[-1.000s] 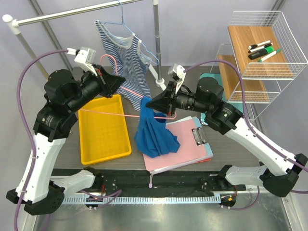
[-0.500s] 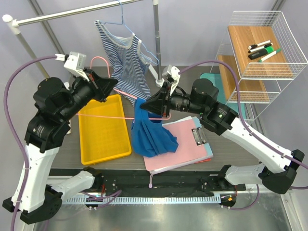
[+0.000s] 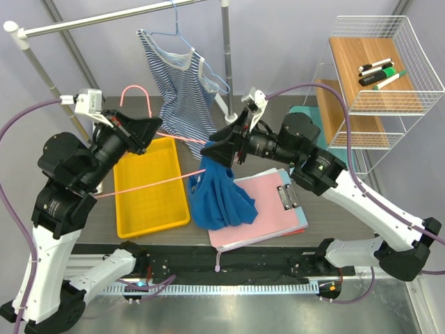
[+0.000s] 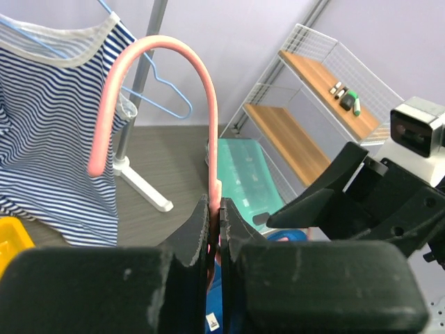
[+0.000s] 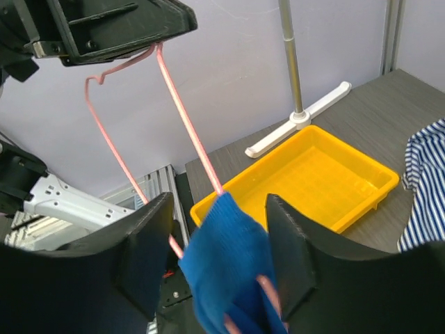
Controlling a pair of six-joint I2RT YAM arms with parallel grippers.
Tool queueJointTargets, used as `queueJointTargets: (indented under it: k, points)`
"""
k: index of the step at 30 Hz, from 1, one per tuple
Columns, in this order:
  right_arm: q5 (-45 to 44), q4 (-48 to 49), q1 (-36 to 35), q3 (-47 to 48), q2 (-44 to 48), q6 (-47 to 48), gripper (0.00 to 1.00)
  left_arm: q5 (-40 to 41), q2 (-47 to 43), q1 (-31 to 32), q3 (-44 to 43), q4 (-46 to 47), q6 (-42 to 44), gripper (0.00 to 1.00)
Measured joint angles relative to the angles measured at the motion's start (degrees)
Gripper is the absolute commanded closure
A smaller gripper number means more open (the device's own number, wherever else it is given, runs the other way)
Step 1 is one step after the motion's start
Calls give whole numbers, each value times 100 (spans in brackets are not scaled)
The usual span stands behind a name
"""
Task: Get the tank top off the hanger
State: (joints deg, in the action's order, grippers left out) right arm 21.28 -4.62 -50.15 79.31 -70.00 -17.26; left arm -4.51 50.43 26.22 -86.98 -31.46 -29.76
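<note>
Blue tank top (image 3: 221, 198): bunched near the table's centre, hanging off the 3 o'clock end of the pink hanger (image 3: 142, 186), lower folds overlapping the clipboard's corner.
Pink hanger: raised over the yellow tray (image 3: 149, 209), tilted, hook toward 12 o'clock.
Left gripper (image 3: 161, 124): pinched tight on the hanger's neck, just below the hook.
Right gripper (image 3: 206, 147): fingers opening, a wad of the blue fabric loose between them at the garment's 12 o'clock edge.
Yellow tray: at 9 o'clock of the tank top.
Pink clipboard (image 3: 261, 209): at 4 o'clock.
Striped tank top (image 3: 184, 97): hanging on the rail at 12 o'clock.
</note>
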Motion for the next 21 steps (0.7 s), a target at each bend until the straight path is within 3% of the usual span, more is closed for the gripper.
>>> queueJointTargets:
  k: [1,7,10,15,17,21]
  points:
    - [-66,-74,0,9,28,-20,22,22,-37,0,63,79,-37,100]
    - [-802,-817,-4,31,654,229,0,131,-87,0,219,376,-186,100]
    - [-1657,-988,-13,-435,1580,496,0,149,-146,0,358,553,-282,100]
    - [-1569,-608,0,-2533,3587,887,0,146,-210,0,490,599,-326,100]
    - [-1558,-540,-13,-2881,3541,1080,0,133,-232,0,492,616,-352,100]
    - [-1543,-153,-13,-3106,2144,1331,0,59,-291,0,494,656,-439,100]
